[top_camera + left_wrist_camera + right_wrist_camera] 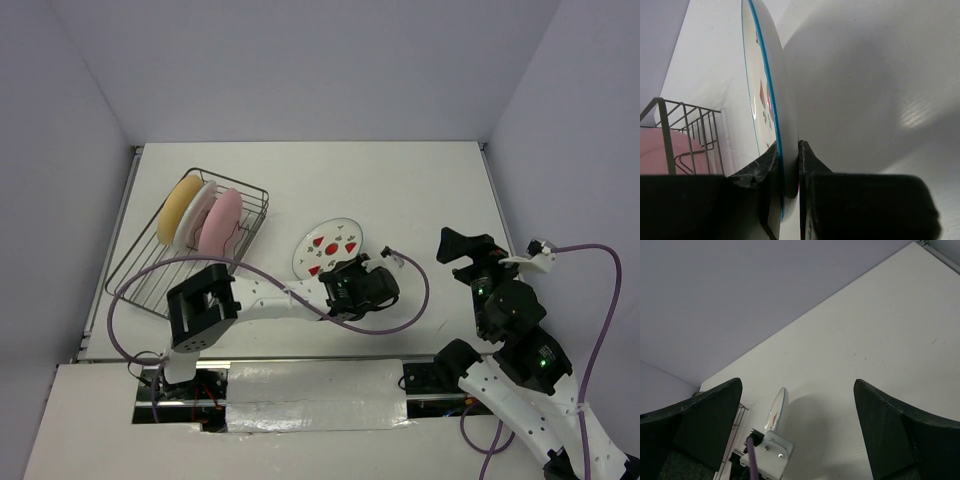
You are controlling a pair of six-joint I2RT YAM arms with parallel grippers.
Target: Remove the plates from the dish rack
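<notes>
We are observing a small round white plate with red fruit marks (332, 243) and a thin blue rim. It is out of the rack, over the middle of the flat white table (430, 190). It is tilting with its marked face up toward the overhead camera. We cannot tell whether its far edge is touching the table.

The left gripper (338, 272) is clamping this plate by its near rim. In the left wrist view the plate is showing edge-on, and the black fingers (815, 172) are pressing against both of its faces.

The rectangular dark metal wire dish rack (140, 275) is sitting well to the left of the held plate, by the table's left edge. Three plates are standing on edge in its far end, close together:
- a plain tan-yellow plate (177, 207) outermost
- a white-edged plate (204, 195) in the middle, its face hidden
- a plain pink plate (221, 220) nearest the held plate

The near half of the rack is showing only bare wires.

A purple cable (412, 305) is looping beside the left arm's wrist.

The right gripper (462, 248) is hanging over the right side of the table, well apart from the plate. Its dark fingers (705, 425) are spread wide and holding nothing.
</notes>
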